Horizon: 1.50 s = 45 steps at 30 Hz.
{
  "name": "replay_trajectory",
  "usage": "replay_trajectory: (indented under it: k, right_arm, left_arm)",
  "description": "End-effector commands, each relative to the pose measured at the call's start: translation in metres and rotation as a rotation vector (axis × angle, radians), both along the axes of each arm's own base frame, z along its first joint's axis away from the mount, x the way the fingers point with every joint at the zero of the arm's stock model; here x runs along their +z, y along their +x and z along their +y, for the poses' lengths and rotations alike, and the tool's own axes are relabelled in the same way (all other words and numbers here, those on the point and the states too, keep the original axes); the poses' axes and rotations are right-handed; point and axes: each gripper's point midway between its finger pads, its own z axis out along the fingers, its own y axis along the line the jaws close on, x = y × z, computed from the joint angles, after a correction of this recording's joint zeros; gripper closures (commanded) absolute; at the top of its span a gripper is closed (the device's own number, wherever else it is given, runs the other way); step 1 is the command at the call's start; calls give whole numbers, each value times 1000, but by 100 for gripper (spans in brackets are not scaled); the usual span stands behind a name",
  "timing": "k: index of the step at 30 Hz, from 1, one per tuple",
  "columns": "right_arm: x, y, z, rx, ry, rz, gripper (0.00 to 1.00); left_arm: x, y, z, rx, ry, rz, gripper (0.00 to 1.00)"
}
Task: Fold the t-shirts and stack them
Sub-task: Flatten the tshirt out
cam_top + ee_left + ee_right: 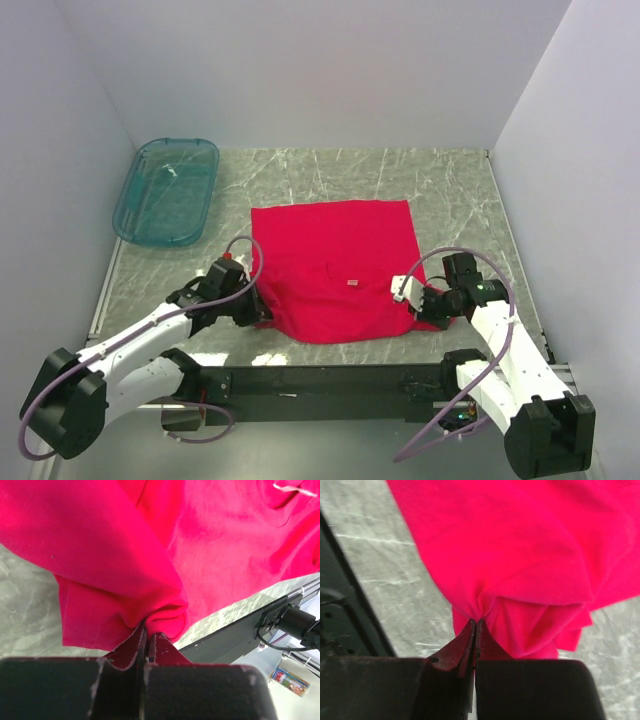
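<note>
A bright red t-shirt [335,265] lies on the marble table in the middle, its small white neck label [352,283] showing near its near half. My left gripper [262,310] is shut on the shirt's near left corner; the left wrist view shows the cloth [150,570] pinched between the closed fingers [146,637]. My right gripper [418,305] is shut on the shirt's near right corner; the right wrist view shows the cloth [520,555] bunched at the closed fingertips [475,624].
A see-through teal plastic tub [167,190] stands at the far left of the table. White walls enclose the table on three sides. The black base rail [320,380] runs along the near edge.
</note>
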Motion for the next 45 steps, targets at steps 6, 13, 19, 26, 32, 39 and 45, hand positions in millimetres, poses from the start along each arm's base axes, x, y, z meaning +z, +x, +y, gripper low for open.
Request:
replay_trajectory:
  k: [6,13,19,26,32,39,45]
  right_arm:
    - [31,47,-1,-127,14,-173,100]
    - [166,119,1,-302,134,-512,100]
    - [338,146,-13,-481,285,-897,100]
    - [521,106,-34,-654,542,-1222,100]
    - [596,90,-42,-720,692,-1327,100]
    - [543,187,3,-669,735,-1060,100]
    - [392,304,100,-633,538,-808,100]
  left_arm:
    - [44,32,10,106,31,-197,99]
    - [190,106,32,244,158,-593,99]
    - [363,141,38,303,147,-952,99]
    - [514,117,6,167,-131,-1234,99]
    - [523,61,-26,-68,-408,-1230,99]
    - [413,19,-46,-207,-558,-882,99]
    - [275,19,-15,47,-441,-573,99]
